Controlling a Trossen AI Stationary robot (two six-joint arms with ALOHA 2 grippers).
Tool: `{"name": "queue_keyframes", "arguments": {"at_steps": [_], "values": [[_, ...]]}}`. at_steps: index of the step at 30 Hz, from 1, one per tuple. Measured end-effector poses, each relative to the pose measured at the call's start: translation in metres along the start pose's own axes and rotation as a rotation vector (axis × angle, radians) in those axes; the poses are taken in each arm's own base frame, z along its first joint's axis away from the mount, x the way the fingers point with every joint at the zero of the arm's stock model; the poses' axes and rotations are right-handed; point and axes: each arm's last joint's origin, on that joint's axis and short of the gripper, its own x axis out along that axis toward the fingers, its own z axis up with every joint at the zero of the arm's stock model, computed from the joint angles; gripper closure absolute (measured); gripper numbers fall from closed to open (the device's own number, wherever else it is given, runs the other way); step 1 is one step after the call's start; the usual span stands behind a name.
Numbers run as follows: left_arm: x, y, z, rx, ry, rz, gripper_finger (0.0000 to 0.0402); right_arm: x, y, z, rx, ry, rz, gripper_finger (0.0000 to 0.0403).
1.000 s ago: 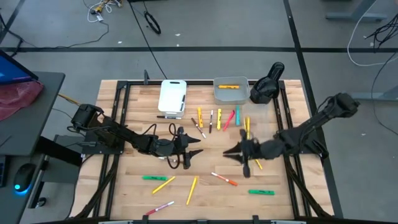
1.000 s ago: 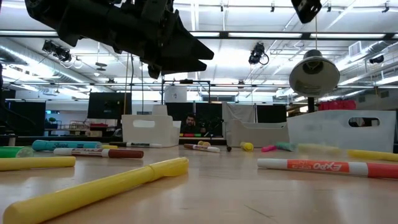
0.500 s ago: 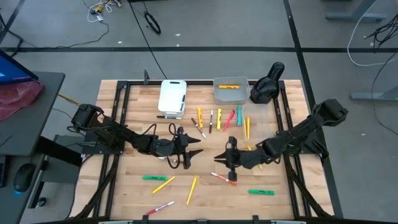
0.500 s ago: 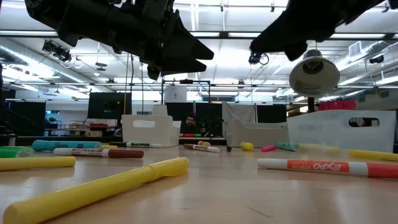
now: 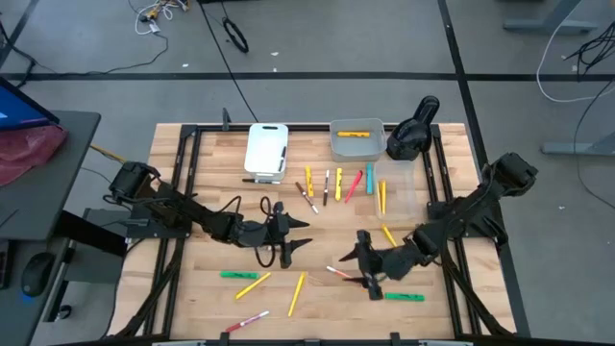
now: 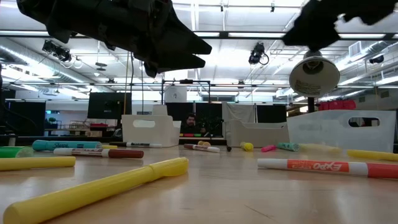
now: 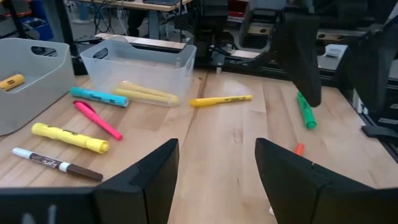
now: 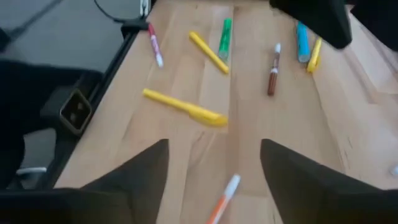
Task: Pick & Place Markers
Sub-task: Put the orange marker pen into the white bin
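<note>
My right tool hangs released over an orange marker on the bench; my left tool waits released, mid-bench.

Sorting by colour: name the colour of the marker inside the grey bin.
Yellow marker; the high view shows it best.

Yellow markers, green marker, orange-white marker, grey bin, white bin, light wood table
</note>
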Motion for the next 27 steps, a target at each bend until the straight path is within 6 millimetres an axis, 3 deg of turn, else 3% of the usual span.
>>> {"name": "queue_keyframes", "arguments": {"at_steps": [4,11,21,27], "values": [[-0.001,-0.002,0.000,-0.005,-0.001,0.001,0.0182,-0.004,0.017,-0.011,-0.011,0.016,-0.032,0.0122],[-0.001,-0.002,0.000,-0.013,-0.002,0.004,0.0182,0.008,0.037,-0.041,0.012,0.112,-0.038,0.0128],[-0.001,-0.002,-0.001,-0.010,-0.001,0.005,0.0182,0.041,0.040,-0.088,0.011,0.243,-0.164,0.0150],[-0.002,-0.004,-0.001,0.020,0.000,-0.006,0.0182,0.050,0.041,-0.107,0.066,0.293,-0.220,0.0198]]}}
